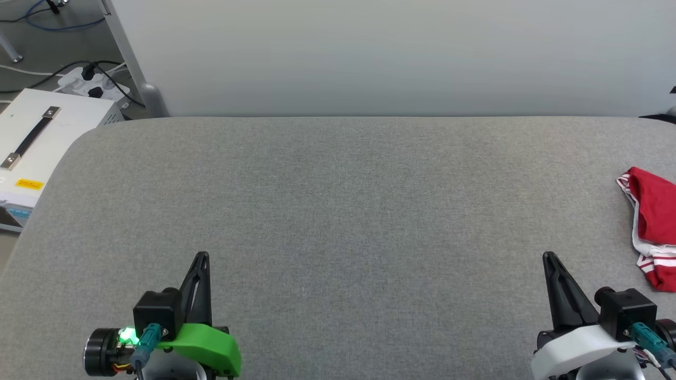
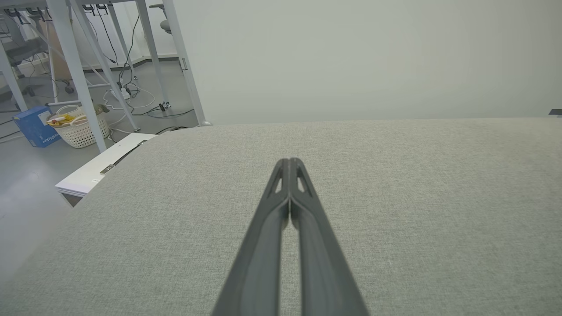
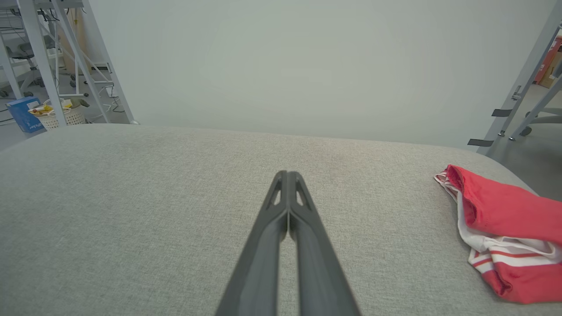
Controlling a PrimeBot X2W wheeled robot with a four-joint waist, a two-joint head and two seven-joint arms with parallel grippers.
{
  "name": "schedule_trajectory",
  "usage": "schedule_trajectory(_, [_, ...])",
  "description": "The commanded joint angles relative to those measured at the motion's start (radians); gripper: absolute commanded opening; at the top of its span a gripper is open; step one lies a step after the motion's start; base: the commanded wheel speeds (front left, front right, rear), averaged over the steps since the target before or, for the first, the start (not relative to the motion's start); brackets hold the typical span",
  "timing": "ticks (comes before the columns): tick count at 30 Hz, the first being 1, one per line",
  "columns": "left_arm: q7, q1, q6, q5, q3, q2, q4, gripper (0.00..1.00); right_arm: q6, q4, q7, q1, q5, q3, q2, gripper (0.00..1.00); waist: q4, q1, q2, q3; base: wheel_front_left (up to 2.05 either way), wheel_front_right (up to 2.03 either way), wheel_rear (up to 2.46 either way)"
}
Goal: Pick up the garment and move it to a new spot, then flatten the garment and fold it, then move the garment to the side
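Note:
The garment (image 1: pixel 652 221) is a red shirt with white and red-striped trim, lying folded in layers at the table's far right edge, partly cut off by the head view. In the right wrist view the garment (image 3: pixel 505 224) lies to the right of my fingers, apart from them. My right gripper (image 1: pixel 549 257) (image 3: pixel 287 174) is shut and empty, low at the front right, left of the garment. At the front left, my left gripper (image 1: pixel 202 256) (image 2: pixel 290 161) is shut with nothing in it, over bare cloth.
The grey fabric table (image 1: pixel 338 211) spreads wide between both grippers. A pale wall panel (image 1: pixel 369 53) stands behind its far edge. Off the left edge sit a white box with a handle (image 1: pixel 37 142), a power strip and cables (image 1: pixel 90 79).

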State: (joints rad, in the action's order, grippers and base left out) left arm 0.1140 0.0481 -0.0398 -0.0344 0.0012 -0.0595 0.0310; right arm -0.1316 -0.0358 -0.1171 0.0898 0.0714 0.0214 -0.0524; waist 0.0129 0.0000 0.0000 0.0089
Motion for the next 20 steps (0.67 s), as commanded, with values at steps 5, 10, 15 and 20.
schedule_trajectory(5, [-0.013,-0.022,0.009,0.01,-0.001,0.005,-0.007,0.0,0.001,0.007,0.014,-0.028,-0.018,-0.004,0.001,0.0,-0.001,0.0,0.0,-0.001,0.0,0.0,0.0])
schedule_trajectory(10, [-0.023,-0.025,0.012,0.013,-0.001,0.006,-0.009,0.0,0.001,0.01,0.024,-0.034,-0.023,-0.006,0.001,0.0,-0.002,0.0,0.0,-0.002,0.0,0.0,0.0])
schedule_trajectory(15, [-0.033,-0.028,0.015,0.015,-0.001,0.006,-0.011,0.0,0.001,0.013,0.034,-0.04,-0.028,-0.007,0.001,0.0,-0.004,0.0,0.0,-0.002,0.0,0.0,0.0])
schedule_trajectory(20, [-0.043,-0.03,0.018,0.017,-0.001,0.007,-0.014,0.0,0.001,0.016,0.045,-0.046,-0.034,-0.009,0.002,0.0,-0.005,0.0,0.0,-0.003,0.0,0.0,0.0])
